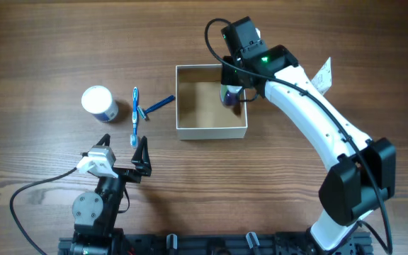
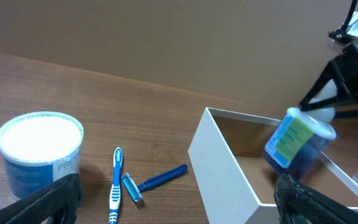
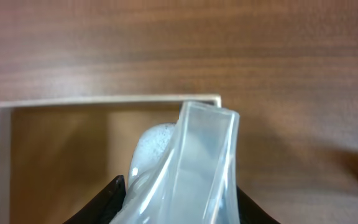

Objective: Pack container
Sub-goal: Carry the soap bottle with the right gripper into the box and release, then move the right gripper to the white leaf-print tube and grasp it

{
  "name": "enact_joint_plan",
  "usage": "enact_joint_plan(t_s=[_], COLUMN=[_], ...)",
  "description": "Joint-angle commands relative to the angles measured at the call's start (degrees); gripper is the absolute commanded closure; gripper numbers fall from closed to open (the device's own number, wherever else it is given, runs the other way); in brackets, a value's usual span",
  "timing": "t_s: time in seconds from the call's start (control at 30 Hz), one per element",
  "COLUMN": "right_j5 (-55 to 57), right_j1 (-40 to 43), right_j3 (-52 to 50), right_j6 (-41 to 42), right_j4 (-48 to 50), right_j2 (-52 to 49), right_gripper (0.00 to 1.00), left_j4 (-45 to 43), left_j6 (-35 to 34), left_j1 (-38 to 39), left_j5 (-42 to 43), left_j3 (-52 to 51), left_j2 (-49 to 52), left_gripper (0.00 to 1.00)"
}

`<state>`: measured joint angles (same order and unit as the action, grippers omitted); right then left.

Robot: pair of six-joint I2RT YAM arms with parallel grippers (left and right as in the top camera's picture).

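Observation:
The container (image 1: pixel 211 132) is a square white box with a tan inside, at the table's middle; it also shows in the left wrist view (image 2: pixel 222 162) and the right wrist view (image 3: pixel 104 101). My right gripper (image 1: pixel 234 92) is shut on a bottle with a blue and green label, tilted over the box's right side. The bottle shows in the left wrist view (image 2: pixel 294 142) and fills the right wrist view (image 3: pixel 191 162) between the fingers (image 3: pixel 176 199). My left gripper (image 1: pixel 124 147) is open and empty, near the front left (image 2: pixel 179 211).
A round white jar (image 1: pixel 98 103) (image 2: pixel 39 152), a blue toothbrush (image 1: pixel 134 117) (image 2: pixel 116 183) and a blue razor (image 1: pixel 156 107) (image 2: pixel 157 180) lie left of the box. A white tag (image 1: pixel 322 74) lies at the right beyond my right arm.

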<state>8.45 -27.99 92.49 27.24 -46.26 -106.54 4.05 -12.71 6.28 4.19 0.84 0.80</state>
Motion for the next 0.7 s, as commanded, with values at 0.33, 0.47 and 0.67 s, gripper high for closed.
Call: enact_joint_plan(t_s=[0.33,0.47,0.67], right_j5=[1.16,2.95,3.82], right_j1=[-0.22,-0.17,3.85], right_j3=[1.05,1.05,1.05], right_j6=[-1.88,-3.34,-4.81], right_j4=[2.43,0.98,-1.14], right_j2=[1.40,7.13,20.00], right_gripper=[0.14,0.09,0.08], left_j4=[-0.02,-0.02,-0.02], left_j6=[0.33,0.33,0.33], left_j1=[0.26,0.26,0.26], left_j5=[-0.59,-0.59,-0.59], left_j3=[-0.48,-0.48,-0.48], left_j2=[-0.31,-0.31,-0.31], left_gripper=[0.00,0.00,0.00])
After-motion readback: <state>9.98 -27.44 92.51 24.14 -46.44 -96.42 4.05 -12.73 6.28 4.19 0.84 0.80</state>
